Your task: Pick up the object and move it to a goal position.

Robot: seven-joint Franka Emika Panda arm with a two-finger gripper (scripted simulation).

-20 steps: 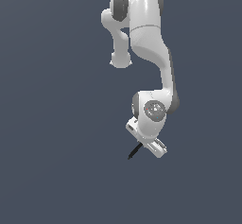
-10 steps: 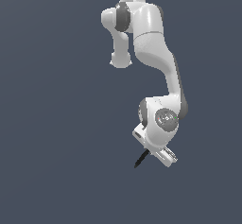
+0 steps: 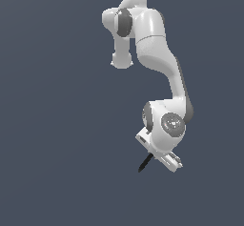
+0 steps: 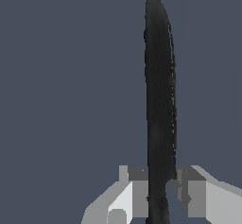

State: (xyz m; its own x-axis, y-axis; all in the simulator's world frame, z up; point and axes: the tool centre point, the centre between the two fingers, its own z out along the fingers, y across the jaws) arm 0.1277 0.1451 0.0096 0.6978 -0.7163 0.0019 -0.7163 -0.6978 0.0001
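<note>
The object (image 3: 144, 164) is a very thin dark stick that pokes down and toward the exterior view's left from under the white hand. My gripper (image 3: 154, 155) is shut on its upper part, low in the exterior view and right of centre. In the wrist view the object (image 4: 159, 95) shows as a long black blade-like shape running away from the camera. It is pinched between the two grey fingers (image 4: 134, 190) of the gripper (image 4: 159, 192). Only its black length shows; the held part is seen between the fingers.
The arm's white links (image 3: 155, 44) rise from the wrist (image 3: 167, 122) to the top of the exterior view. A uniform dark grey-blue backdrop fills both views.
The hand has moved down and toward the exterior view's right with the stick held in it. Most of that shift came early; the grip looks the same.
</note>
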